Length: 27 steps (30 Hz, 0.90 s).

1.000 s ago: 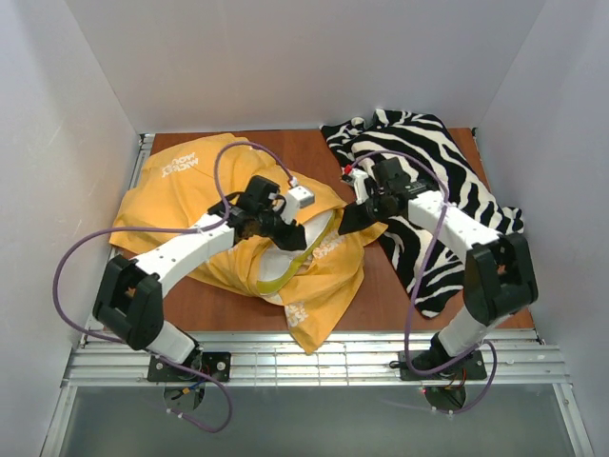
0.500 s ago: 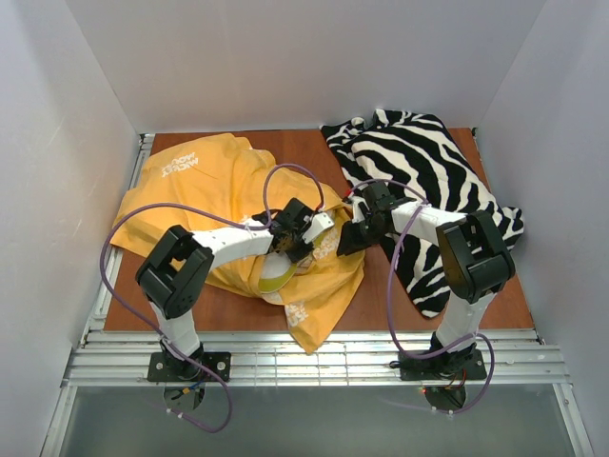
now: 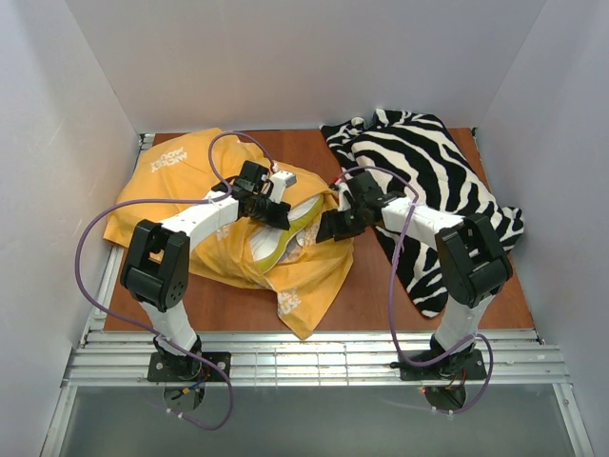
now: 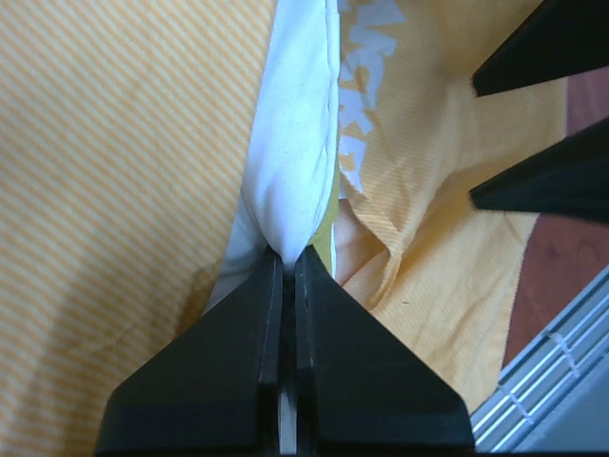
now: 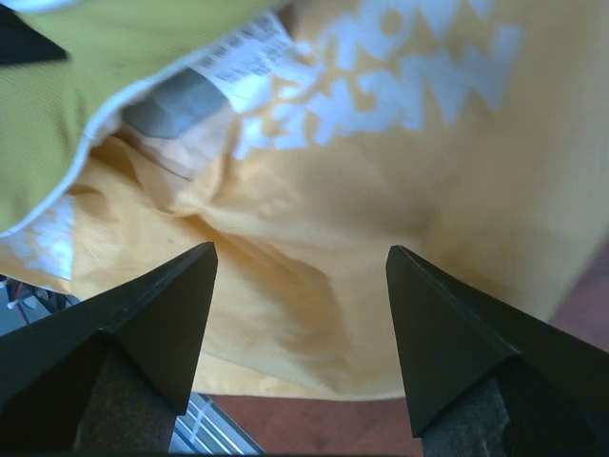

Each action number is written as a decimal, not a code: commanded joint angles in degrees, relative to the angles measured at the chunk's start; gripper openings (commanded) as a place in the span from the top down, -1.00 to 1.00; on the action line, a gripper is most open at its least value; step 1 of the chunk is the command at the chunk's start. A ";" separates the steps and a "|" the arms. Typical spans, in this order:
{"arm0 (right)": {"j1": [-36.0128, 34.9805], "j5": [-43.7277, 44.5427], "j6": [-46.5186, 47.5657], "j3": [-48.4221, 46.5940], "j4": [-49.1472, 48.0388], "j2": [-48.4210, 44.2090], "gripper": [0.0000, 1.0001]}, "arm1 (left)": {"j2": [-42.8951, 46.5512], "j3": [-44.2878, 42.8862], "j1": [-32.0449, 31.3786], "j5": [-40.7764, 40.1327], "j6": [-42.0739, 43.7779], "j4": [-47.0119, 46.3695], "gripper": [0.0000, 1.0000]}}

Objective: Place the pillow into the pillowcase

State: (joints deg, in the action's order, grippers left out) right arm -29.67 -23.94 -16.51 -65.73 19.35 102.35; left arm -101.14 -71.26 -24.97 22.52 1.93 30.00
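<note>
My left pincer (image 4: pixel 288 252) pinches the edge of the soft, light pillow (image 4: pixel 297 143) peeking from the limp pillowcase (image 5: pixel 400 181). My right pincer (image 5: pixel 300 255) gapes wide over the case's hem, the likeliest hold.

I log a black-and-white zebra-striped cloth (image 3: pixel 428 181) lying crumpled over the right side of the brown wooden table top (image 3: pixel 381 300), from the far edge down toward the near one. A slatted aluminium rail (image 3: pixel 324 357) runs along the near side. Plain white walls (image 3: pixel 304 57) enclose left, back and right.
</note>
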 commanded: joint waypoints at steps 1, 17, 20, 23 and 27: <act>-3.11 3.46 -4.22 -4.22 -3.71 0.21 -0.36 | 2.80 -2.56 0.01 7.09 -4.21 1.03 1.00; -9.70 18.84 -10.47 -8.26 -6.96 14.09 -0.16 | 1.65 -3.71 2.91 12.90 -10.72 -1.43 1.00; -9.62 19.55 -10.38 -8.62 -6.61 14.73 0.75 | 1.74 -3.18 3.17 11.94 -11.25 -1.43 1.00; -8.30 15.09 -7.84 -6.96 -6.26 11.92 0.97 | 1.56 -2.30 4.22 8.87 -11.17 -0.74 1.00; -4.62 6.99 -2.48 -3.01 -5.47 1.41 0.97 | 2.35 -0.12 6.77 7.70 -8.89 -0.03 1.00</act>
State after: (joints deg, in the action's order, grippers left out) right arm -36.75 -11.07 -23.66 -71.59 11.97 112.27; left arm -101.14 -72.44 -20.84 30.46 -7.86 30.13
